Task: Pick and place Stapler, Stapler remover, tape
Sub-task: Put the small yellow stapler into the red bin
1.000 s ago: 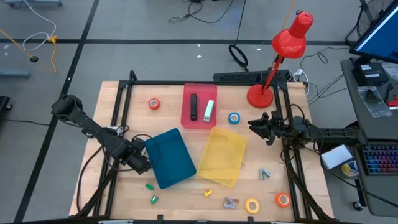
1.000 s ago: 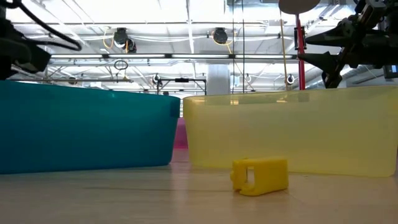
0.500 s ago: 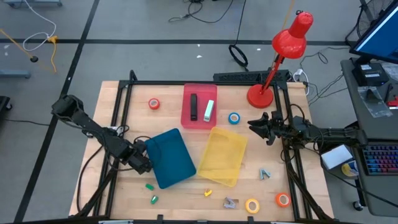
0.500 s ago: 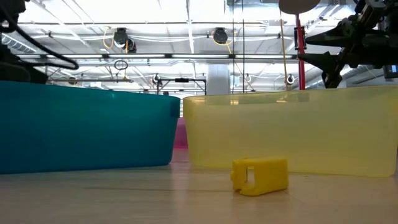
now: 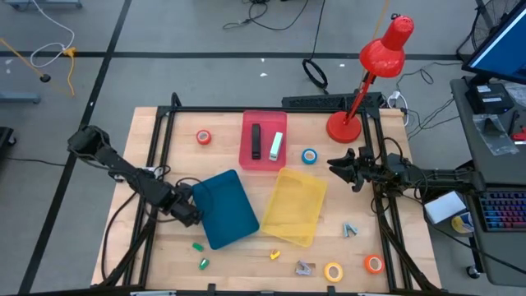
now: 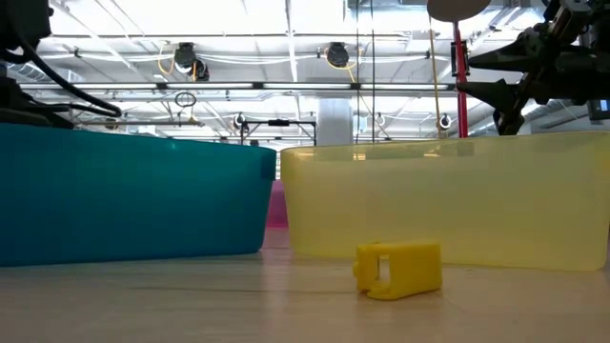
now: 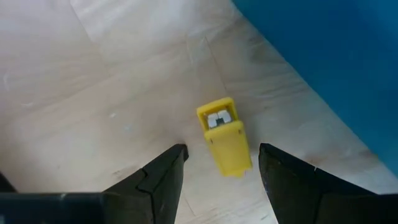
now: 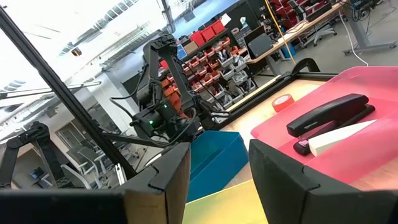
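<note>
My left gripper (image 5: 186, 213) hangs open at the teal tray's (image 5: 225, 208) left edge. In the left wrist view its fingers (image 7: 222, 149) stand to either side of a small yellow block (image 7: 224, 134) lying on the table, without touching it. My right gripper (image 5: 335, 168) waits open above the table, right of the yellow tray (image 5: 297, 205). The black stapler (image 5: 256, 141) lies in the pink tray (image 5: 265, 160). Tape rolls lie flat on the table: red-orange (image 5: 203, 137), blue (image 5: 309, 156), yellow (image 5: 333, 272), red-orange (image 5: 374, 264). A grey-blue stapler remover (image 5: 350, 229) lies near the right edge.
A white block (image 5: 278, 145) lies beside the stapler. Green bits (image 5: 197, 245) (image 5: 203, 264), a yellow bit (image 5: 274, 255) and a grey piece (image 5: 305, 267) lie near the near edge. A red desk lamp (image 5: 345, 125) stands at the far right corner. Black frame rails run along the table's sides.
My left arm has come down a little at the teal tray's left edge; in the low view it still shows at the top left corner. Nothing else has moved.
</note>
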Controlling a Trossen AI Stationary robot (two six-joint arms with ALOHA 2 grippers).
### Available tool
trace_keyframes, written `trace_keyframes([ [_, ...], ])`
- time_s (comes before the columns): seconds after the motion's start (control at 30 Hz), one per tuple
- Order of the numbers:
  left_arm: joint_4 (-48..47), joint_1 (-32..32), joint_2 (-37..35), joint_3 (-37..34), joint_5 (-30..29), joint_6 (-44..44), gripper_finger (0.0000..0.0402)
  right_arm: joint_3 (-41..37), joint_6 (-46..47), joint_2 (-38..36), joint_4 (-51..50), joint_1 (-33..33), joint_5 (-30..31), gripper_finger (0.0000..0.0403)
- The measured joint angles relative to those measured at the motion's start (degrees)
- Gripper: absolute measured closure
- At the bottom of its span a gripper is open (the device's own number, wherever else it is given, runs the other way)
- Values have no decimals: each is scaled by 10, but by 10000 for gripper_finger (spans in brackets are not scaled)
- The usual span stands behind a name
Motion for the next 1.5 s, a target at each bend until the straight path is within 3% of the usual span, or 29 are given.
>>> trace_keyframes([
  [0.5, 9, 4, 1, -1, -28, -11, 196, 0, 0, 0, 0, 0, 0, 245],
  [0.9, -17, 5, 1, -1, -7, -29, 335, 0, 0, 0, 0, 0, 0, 245],
  [1.03, -46, 5, 2, 8, 31, -29, 342, 0, 0, 0, 0, 0, 0, 245],
  [1.17, -143, 4, 2, 56, 111, -26, 342, 0, 0, 0, 0, 0, 0, 245],
  [1.3, -296, 6, 2, 143, 124, -17, 342, 0, 4, 0, 0, 0, 0, 245],
  [1.4, -411, 16, 2, 227, 83, -28, 342, 0, 15, 0, 0, 0, 0, 245],
  [1.5, -458, 33, 1, 317, -32, -46, 342, 0, 14, 0, 0, 0, 0, 245],
])
